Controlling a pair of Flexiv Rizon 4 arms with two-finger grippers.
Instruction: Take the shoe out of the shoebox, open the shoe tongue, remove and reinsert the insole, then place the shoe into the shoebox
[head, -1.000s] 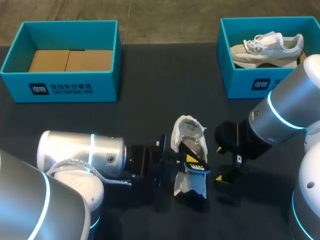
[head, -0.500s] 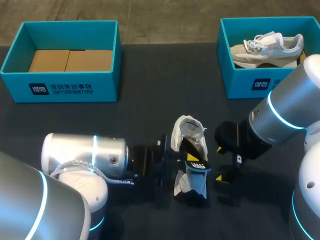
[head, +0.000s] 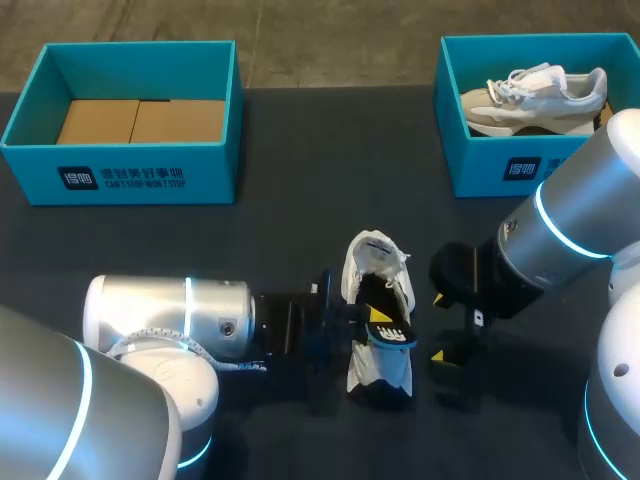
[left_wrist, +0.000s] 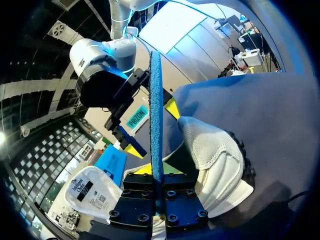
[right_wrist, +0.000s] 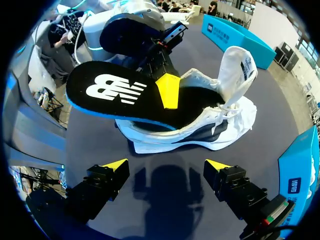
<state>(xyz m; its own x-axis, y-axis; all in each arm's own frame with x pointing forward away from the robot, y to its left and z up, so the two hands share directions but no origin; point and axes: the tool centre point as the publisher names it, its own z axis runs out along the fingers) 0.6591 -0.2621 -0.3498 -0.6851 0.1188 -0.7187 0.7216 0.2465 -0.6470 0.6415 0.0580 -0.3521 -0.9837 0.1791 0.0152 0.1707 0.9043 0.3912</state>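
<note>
Dark table (head: 300, 200) seen from overhead: the white shoe (head: 375, 258) lies near us, between our grippers, well apart from the left shoebox (head: 210, 170) and the right shoebox (head: 500, 165). Along our left wrist, the left gripper (left_wrist: 156, 150) is clamped on the insole (left_wrist: 155, 90), seen edge-on, with the shoe just beside it. Along our right wrist, the right gripper (right_wrist: 167, 167) stands spread and holds nothing; the shoe and the tilted insole are just ahead.

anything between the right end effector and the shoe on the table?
No. The right wrist view shows only bare table between the open right end effector and the shoe. The head view agrees.
</note>
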